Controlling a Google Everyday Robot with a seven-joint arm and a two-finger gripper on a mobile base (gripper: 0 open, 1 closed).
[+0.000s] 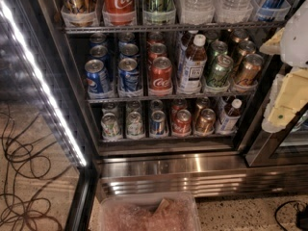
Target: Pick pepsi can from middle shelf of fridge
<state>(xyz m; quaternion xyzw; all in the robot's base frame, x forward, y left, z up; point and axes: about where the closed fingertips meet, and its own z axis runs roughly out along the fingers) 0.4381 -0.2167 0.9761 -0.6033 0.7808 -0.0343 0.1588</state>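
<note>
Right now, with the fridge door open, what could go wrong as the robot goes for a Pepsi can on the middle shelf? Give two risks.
1. The hand hangs at the right edge of the fridge, while the pepsi can stands towards the left of the middle shelf; reaching across may knock the bottle or the green can.
2. The Coca-Cola can stands close beside the pepsi can, so the hand might bump or take it.

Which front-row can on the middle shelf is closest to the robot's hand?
The brownish can at the row's right end, next to the green can. The gripper is at the right edge, just beyond it.
</note>
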